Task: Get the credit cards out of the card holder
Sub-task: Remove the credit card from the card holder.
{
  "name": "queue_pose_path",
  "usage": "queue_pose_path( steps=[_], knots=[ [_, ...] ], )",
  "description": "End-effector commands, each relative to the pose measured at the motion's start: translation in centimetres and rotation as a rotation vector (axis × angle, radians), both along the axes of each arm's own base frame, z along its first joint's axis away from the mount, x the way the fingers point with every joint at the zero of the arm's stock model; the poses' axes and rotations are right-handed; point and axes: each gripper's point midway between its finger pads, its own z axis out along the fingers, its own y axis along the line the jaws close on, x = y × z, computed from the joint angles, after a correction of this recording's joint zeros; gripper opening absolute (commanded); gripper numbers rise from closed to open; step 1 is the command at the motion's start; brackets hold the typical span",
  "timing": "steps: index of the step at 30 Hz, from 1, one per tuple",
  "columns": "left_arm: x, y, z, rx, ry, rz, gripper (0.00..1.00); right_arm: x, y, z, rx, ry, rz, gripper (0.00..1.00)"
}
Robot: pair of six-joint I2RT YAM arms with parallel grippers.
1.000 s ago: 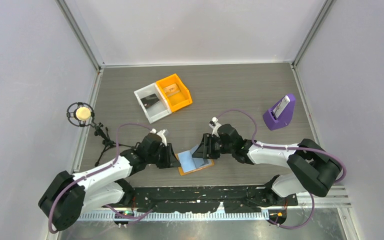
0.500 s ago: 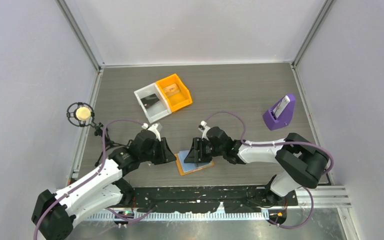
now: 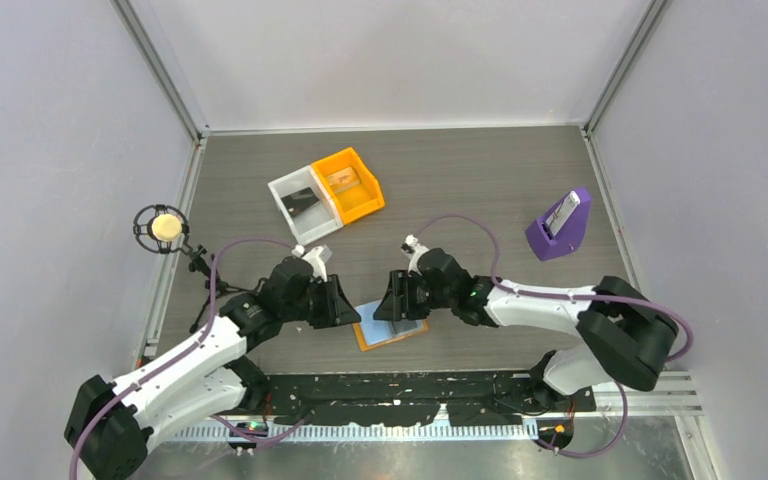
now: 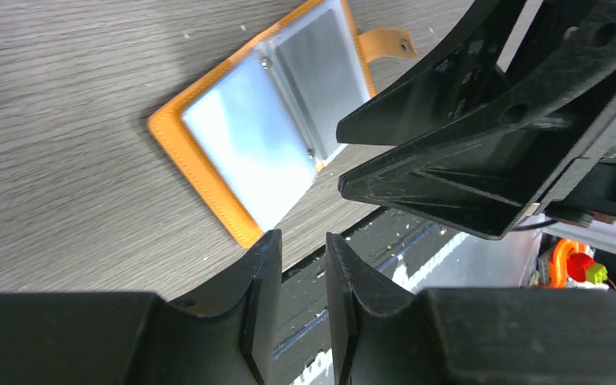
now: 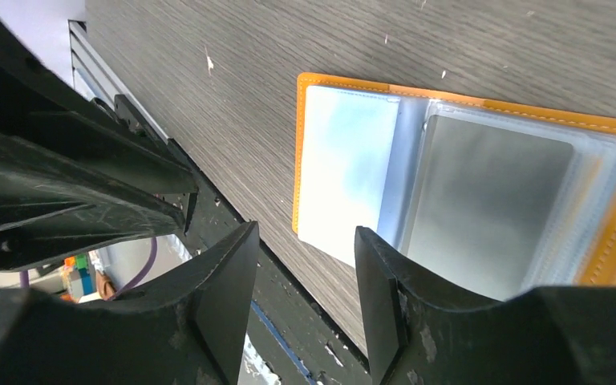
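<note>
Gleaming, stitched, flat orange card holder [image 5: 465, 184]

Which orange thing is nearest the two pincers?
The card holder, lying open near the front edge; the orange bin sits farther back, beside the white bin.

A robotics lab cell: plain pale walls [image 3: 390, 60], aluminium frame posts [image 3: 160, 70], grey wood-grain tabletop [image 3: 460, 180], shock-mounted microphone [image 3: 165, 227].

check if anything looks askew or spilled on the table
Nothing is spilled or damaged. The small flat orange card holder with pale blue pockets lies open, rotated askew to the near edge of the grey wood-grain table, one corner almost at that edge.
</note>
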Motion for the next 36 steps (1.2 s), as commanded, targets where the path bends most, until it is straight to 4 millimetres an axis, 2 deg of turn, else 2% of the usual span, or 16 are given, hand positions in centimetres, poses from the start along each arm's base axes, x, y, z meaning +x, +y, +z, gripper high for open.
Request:
queue_pose_path(
  steps=[1,5,13,19,27,36],
  knots=[
    [0.7,-2.3,2.8,-0.112,-0.063,-0.079,0.29,1.6,-1.8,2.0,-0.039,-0.117,-0.043,0.54],
    [1.1,-3.1,2.0,-0.113,-0.045,-0.092,0.28,2.2,-3.8,2.0,-0.048,-0.131,-0.082,0.54],
    [1.4,-3.9,-1.9,-0.069,0.038,-0.112,0.25,3.1,-5.8,0.3,-0.091,-0.118,-0.108,0.54],
    [1.2,-3.5,-4.5,-0.023,0.08,-0.101,0.24,3.1,-5.6,-0.9,-0.099,-0.087,-0.088,0.54],
    [0.6,-2.4,-6.8,0.029,0.11,-0.085,0.23,3.0,-5.8,-2.3,-0.129,-0.066,-0.089,0.54],
    [0.3,-2.1,-7.9,0.042,0.123,-0.084,0.23,2.7,-5.6,-2.9,-0.123,-0.041,-0.082,0.53]
  ],
)
